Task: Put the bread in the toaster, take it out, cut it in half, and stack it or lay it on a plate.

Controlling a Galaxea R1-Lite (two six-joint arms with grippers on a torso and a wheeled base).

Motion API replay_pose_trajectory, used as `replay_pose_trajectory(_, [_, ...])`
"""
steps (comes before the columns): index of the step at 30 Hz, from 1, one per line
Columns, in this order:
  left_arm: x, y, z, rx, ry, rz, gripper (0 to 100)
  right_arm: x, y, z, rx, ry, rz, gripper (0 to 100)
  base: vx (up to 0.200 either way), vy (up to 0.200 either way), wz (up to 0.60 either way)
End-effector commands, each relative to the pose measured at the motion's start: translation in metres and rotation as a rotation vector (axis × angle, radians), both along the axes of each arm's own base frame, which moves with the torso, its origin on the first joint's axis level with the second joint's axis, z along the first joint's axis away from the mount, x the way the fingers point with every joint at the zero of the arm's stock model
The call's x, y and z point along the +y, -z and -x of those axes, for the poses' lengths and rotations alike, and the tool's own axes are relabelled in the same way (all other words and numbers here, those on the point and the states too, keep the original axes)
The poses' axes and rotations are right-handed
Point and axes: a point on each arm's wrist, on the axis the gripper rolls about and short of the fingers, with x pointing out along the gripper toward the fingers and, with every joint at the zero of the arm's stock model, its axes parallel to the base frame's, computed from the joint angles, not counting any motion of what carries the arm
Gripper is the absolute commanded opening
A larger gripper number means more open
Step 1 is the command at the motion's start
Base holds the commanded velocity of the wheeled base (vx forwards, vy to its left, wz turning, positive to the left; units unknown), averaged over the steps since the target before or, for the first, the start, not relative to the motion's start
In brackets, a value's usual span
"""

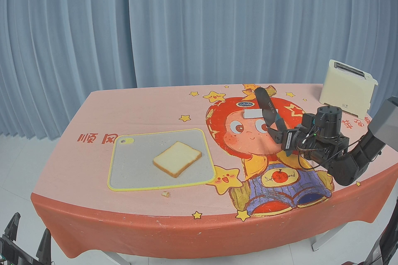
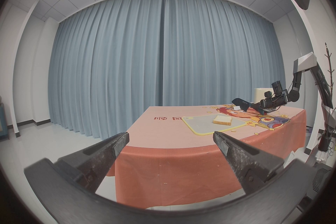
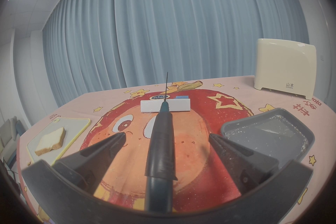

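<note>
A slice of bread (image 1: 177, 158) lies flat on the grey, yellow-rimmed cutting board (image 1: 132, 166). The cream toaster (image 1: 347, 87) stands at the table's far right. A black knife (image 1: 267, 108) points away from my right gripper (image 1: 278, 131), its blade over a small white block (image 1: 251, 113). In the right wrist view the knife handle (image 3: 161, 144) runs down the middle of the open right gripper (image 3: 166, 137), with a gap to each finger. My left gripper (image 2: 170, 137) is held level, open and empty, just off the table's front left corner. A dark grey tray (image 3: 252, 117) sits beside the right gripper.
A crumb (image 1: 166, 194) lies just in front of the cutting board. The pink printed tablecloth (image 1: 124, 112) has bare room at the back left. Blue curtains hang close behind the table.
</note>
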Motion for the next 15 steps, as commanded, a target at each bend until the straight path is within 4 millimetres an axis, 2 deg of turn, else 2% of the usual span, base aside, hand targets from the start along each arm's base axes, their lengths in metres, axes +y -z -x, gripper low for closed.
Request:
replay_pose_trajectory(1, [0.0000,0.0053,-0.0002,0.003,0.000,0.001,100,0.0005,0.0031,-0.0009,0.007,0.000,0.002,0,0.000,0.000,0.00])
replay_pose_trajectory(9, [0.0000,0.0051,-0.0002,0.002,0.000,0.001,100,0.0024,0.0131,-0.0029,0.026,-0.004,0.007,0,0.000,0.000,0.00])
replay_pose_trajectory(15, [0.0000,0.0051,-0.0002,0.002,0.000,0.001,100,0.0021,0.0055,-0.0020,0.004,-0.004,-0.002,0,0.000,0.000,0.00])
